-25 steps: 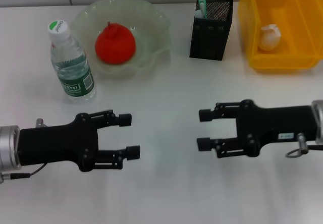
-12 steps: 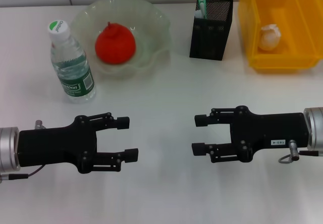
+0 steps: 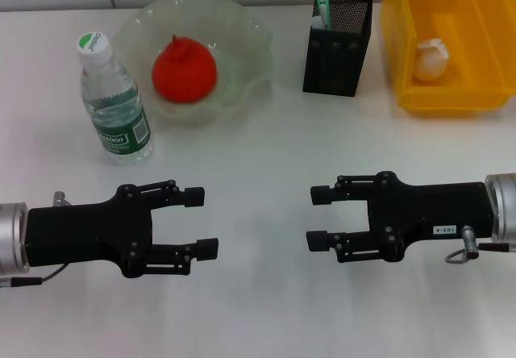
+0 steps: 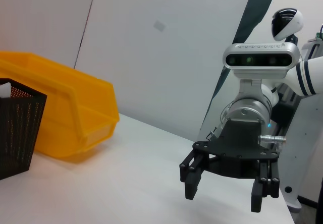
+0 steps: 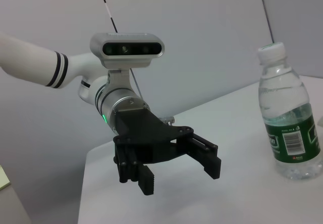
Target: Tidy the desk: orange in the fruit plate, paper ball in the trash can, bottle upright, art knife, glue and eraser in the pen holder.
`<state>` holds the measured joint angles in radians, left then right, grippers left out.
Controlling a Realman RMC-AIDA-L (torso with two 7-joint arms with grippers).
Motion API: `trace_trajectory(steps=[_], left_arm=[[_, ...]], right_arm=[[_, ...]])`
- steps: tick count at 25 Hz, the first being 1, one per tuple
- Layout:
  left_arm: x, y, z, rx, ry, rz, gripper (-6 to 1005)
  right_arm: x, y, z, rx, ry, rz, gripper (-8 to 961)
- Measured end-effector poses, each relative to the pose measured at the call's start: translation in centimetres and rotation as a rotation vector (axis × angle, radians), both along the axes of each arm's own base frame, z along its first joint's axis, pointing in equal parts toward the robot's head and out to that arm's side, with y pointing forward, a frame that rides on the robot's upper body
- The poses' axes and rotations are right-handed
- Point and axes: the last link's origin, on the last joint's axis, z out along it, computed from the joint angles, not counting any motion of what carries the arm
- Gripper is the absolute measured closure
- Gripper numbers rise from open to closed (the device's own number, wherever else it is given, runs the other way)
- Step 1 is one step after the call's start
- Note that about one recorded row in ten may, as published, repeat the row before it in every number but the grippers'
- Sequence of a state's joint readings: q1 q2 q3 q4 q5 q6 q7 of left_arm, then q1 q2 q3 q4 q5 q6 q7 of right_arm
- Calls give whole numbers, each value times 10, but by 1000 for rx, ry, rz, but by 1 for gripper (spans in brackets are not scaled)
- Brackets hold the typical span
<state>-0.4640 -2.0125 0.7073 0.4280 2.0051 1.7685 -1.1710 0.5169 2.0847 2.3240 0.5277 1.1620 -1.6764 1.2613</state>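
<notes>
Both the left gripper [image 3: 199, 222] and the right gripper [image 3: 317, 217] hover low in frame (fingers spread, empty) over the desk [image 3: 258, 140].

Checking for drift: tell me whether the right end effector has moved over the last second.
Yes. The right end effector has shifted toward the near desk edge and slightly toward the robot's left, away from the pen holder.

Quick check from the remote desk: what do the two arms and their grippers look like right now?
Both match: black two-finger left gripper and right gripper with linkage bars and blocky pads, on matte black housings ending in silver cylindrical wrist cuffs. The right carries a small white label and a metal ring; the left trails a thin cable. Silver wrist cameras sit above.
</notes>
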Motion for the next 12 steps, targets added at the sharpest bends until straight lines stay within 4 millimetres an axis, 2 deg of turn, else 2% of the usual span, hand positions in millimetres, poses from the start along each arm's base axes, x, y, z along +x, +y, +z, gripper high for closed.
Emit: trace_trajectory(steps=[12], left_arm=[[0, 0, 0, 1, 1, 1, 152]], right_arm=[[0, -1, 0, -7, 4, -4, 230]])
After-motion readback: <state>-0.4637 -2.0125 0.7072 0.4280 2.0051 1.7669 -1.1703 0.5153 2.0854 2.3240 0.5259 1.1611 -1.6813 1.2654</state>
